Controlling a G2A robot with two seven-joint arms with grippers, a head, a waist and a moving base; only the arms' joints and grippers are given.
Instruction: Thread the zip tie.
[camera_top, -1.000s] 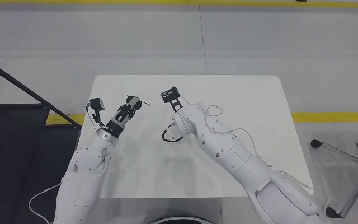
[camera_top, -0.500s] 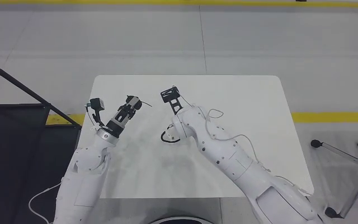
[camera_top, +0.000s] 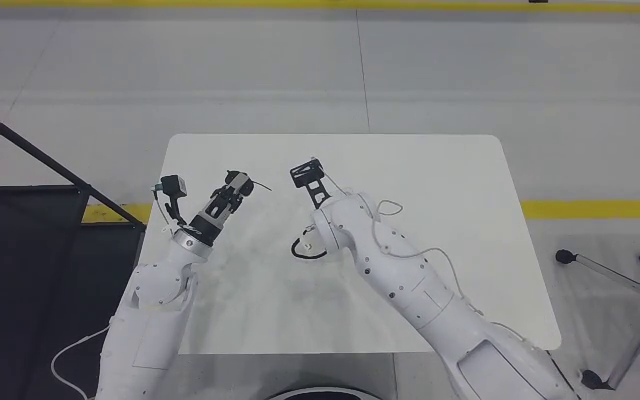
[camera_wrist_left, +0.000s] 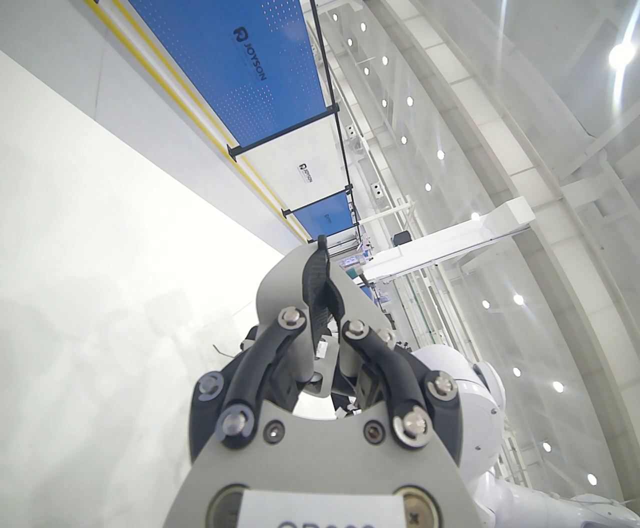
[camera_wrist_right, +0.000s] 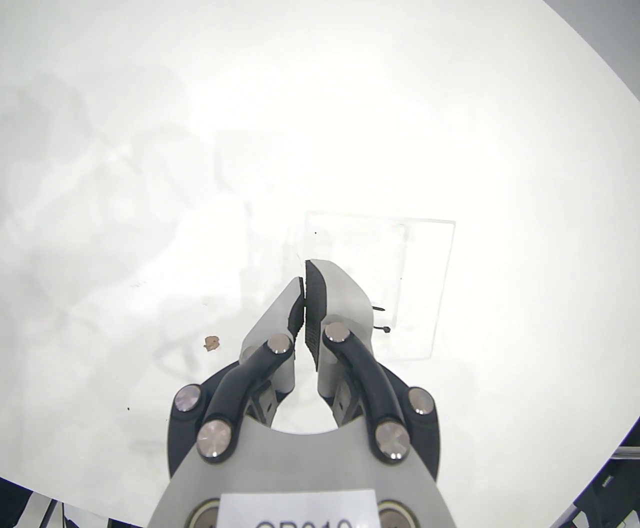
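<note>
My left gripper (camera_top: 238, 184) is raised over the left part of the white table (camera_top: 440, 170). It is shut on a thin black zip tie (camera_top: 261, 185), whose tip pokes out to the right. In the left wrist view its pads (camera_wrist_left: 320, 285) press together. My right gripper (camera_wrist_right: 304, 272) points down at the table near the middle, and its pads are shut. Two short black zip tie ends (camera_wrist_right: 382, 327) show just beside one finger; I cannot tell whether they are held or lie on the table. A dark loop (camera_top: 303, 246) sits under that wrist.
A clear rectangular sheet (camera_wrist_right: 425, 280) lies flat on the table under the right gripper. A small brown crumb (camera_wrist_right: 212, 342) sits beside it. A black frame and dark panel (camera_top: 40, 230) stand off the table's left edge. The table's right half is bare.
The right arm has shifted slightly to the right, its elbow swinging, while its gripper has closed over the same spot. The left arm has not moved.
</note>
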